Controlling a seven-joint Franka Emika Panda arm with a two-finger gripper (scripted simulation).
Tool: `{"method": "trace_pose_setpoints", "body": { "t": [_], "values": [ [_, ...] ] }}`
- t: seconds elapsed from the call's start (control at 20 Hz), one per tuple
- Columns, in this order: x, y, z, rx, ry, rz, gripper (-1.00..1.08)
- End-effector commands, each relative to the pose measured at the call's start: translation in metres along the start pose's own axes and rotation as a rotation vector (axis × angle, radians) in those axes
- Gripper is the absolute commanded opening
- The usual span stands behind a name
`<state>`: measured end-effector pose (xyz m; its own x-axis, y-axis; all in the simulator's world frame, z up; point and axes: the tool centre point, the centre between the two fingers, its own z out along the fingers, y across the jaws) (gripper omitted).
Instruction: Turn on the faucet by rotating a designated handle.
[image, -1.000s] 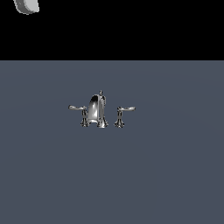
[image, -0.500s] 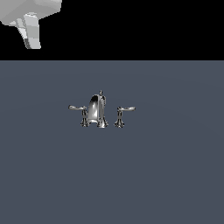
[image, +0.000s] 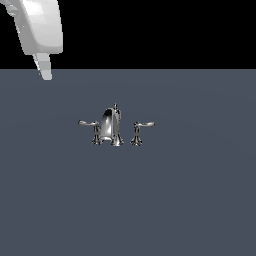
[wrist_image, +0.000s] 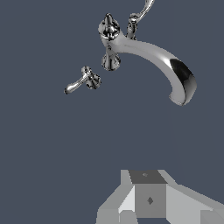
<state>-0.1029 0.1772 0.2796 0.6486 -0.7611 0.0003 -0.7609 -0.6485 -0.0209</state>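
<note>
Gripper (image: 46, 74): we find it high at the exterior view's left, well apart from the fixture; only one finger shows, so we cannot tell whether the claw is released or clenched.
Handle (image: 89, 123): chrome lever on a flared post, arm pointing to the exterior view's left, untouched.
Faucet (image: 111, 125): we note the arched spout between both levers, on the grey surface (image: 190, 200).
Twin lever (image: 143, 124): right of the spout.
Obstructions: we see nothing between gripper and handle.

A flat slate-grey surface (image: 190, 200) carries only the chrome faucet (image: 111, 125) with its two lever handles.
</note>
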Motion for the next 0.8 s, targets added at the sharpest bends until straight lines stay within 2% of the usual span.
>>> {"method": "trace_pose_setpoints", "body": {
  "t": [0.0, 0.75],
  "values": [
    [0.004, -0.01, 0.01, 0.001, -0.001, 0.042, -1.0],
    [0.035, -0.064, 0.07, -0.005, 0.002, 0.285, -1.0]
  ]
}}
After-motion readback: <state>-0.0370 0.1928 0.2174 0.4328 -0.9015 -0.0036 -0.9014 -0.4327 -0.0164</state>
